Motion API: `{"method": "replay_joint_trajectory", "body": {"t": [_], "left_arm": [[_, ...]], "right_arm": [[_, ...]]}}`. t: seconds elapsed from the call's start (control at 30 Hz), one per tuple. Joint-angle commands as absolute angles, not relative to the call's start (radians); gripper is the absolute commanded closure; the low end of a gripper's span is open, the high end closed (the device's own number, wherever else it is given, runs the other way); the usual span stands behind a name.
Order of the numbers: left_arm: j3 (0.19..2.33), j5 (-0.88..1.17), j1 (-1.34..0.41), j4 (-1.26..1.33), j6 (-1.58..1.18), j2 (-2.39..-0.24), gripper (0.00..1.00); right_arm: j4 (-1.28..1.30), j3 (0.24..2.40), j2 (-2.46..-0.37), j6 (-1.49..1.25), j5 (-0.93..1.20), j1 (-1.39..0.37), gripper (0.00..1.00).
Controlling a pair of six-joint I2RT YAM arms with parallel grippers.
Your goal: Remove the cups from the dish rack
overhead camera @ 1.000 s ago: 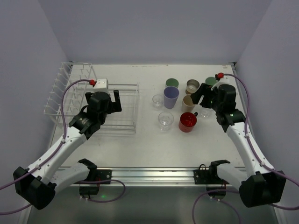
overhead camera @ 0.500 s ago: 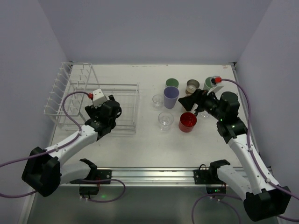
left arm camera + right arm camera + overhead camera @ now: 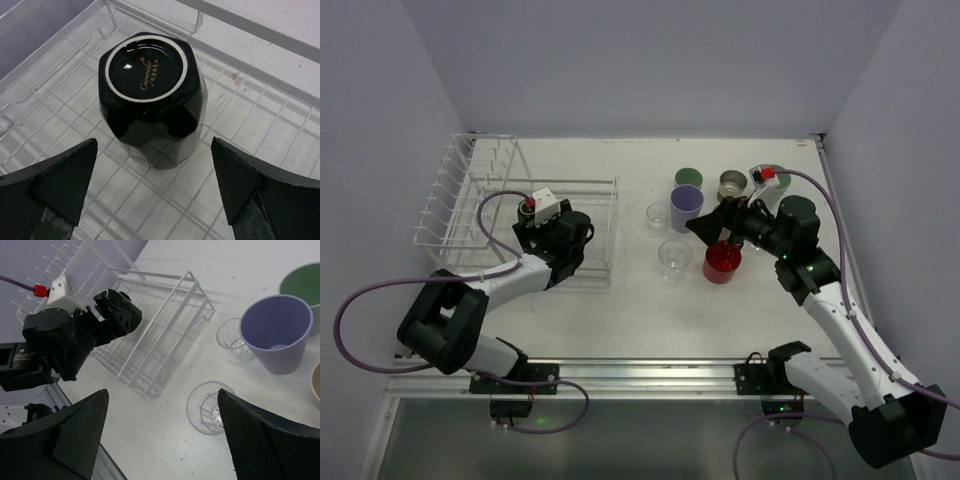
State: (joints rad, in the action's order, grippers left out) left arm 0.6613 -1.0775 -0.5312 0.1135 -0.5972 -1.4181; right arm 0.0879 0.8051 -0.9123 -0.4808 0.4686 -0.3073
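Note:
A black cup [image 3: 152, 95] stands upside down on the wire floor of the dish rack's basket [image 3: 260, 115]. My left gripper [image 3: 154, 167] is open just short of it, one finger on each side, not touching. In the top view the left gripper [image 3: 574, 236] is down in the basket [image 3: 602, 205] and hides the black cup. My right gripper [image 3: 162, 402] is open and empty, hovering with a clear cup [image 3: 210, 407] ahead of it. On the table stand a lavender cup [image 3: 686, 208], a dark green cup [image 3: 689, 178], a red cup [image 3: 721, 262] and two clear cups [image 3: 659, 215] [image 3: 674, 257].
The rack's tall plate prongs [image 3: 460, 195] stand at the far left. A brown cup [image 3: 732, 184] and part of a mint green cup [image 3: 772, 172] sit behind my right gripper [image 3: 712, 224]. A beige rim [image 3: 316, 382] shows at the right wrist view's edge.
My left gripper has turned and dropped into the basket toward the black cup. My right gripper has swung left from the back-right cups toward the clear and red cups.

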Motion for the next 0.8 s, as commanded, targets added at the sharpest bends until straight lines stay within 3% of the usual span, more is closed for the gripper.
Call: {"method": "replay_joint_trajectory", "body": {"t": [0.0,0.63,0.77], "left_arm": [[0.701,-1.206,-0.517,0.259,-0.580,-1.443,0.00],[0.721,-1.154,-0.419,0.428,-0.434,-1.555,0.00],[0.698,-1.126,-0.420,0.443,-0.436,-1.537,0.27]], "right_arm": [[0.045,0.813,-0.919,-0.469,0.508,-0.330,0.08],[0.026,0.805,-0.945,-0.456,0.506,-0.362,0.07],[0.023,0.805,-0.953,-0.454,0.505,-0.367,0.08]]}}
